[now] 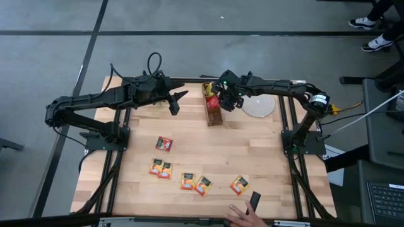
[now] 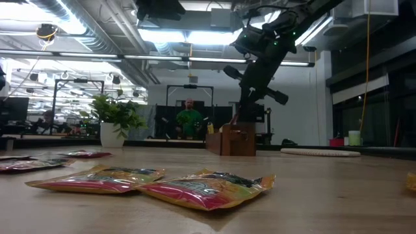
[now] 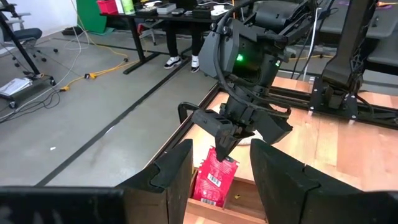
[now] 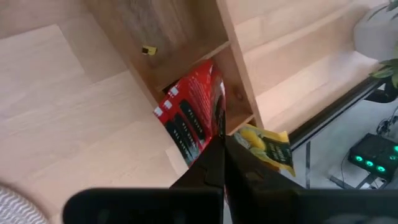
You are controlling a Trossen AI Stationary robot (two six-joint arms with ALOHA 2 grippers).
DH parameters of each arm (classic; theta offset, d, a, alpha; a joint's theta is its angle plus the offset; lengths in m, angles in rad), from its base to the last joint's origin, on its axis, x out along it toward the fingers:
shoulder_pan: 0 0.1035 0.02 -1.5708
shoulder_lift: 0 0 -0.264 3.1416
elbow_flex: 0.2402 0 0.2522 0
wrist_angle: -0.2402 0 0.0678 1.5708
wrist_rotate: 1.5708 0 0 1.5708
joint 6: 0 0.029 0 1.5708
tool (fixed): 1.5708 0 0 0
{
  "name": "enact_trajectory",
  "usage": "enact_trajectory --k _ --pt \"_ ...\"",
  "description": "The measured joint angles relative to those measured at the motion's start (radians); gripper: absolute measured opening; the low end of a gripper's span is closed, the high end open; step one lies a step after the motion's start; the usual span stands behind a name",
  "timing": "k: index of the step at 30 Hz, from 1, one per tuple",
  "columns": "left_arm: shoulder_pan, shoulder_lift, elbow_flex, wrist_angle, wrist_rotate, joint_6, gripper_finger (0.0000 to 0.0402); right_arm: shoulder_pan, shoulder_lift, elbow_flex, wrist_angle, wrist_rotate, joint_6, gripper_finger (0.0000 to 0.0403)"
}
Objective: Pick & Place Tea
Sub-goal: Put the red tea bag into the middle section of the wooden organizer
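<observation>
Across the wooden table [image 1: 252, 157], tea sachets [image 1: 187, 181] lie scattered beneath ceiling lights [image 2: 175, 36].

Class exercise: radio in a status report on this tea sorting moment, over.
Right gripper shut on red sachet, over wooden box. Left gripper empty, hovering beside it. Yellow sachet already in box; six sachets on table. Nothing blocking.

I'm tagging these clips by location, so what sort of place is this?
Probably a robotics lab or open workshop: exposed ceiling ducts, desks with cables on the concrete floor, and a wooden table flanked by two robot arms.
</observation>
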Motion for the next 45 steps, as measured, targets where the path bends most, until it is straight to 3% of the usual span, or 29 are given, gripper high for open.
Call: enact_trajectory --k 14,38,45 --pt "-0.002 0.0 0.0 0.0 0.026 0.0 0.0157 -0.002 0.042 0.0 0.052 0.006 -0.002 0.001" --pt "-0.002 0.0 0.0 0.0 0.029 0.0 0.0157 -0.002 0.042 0.0 0.076 -0.027 0.006 0.0081" --pt "-0.002 0.0 0.0 0.0 0.029 0.0 0.0157 0.008 0.039 0.0 0.083 -0.014 0.226 0.0071"
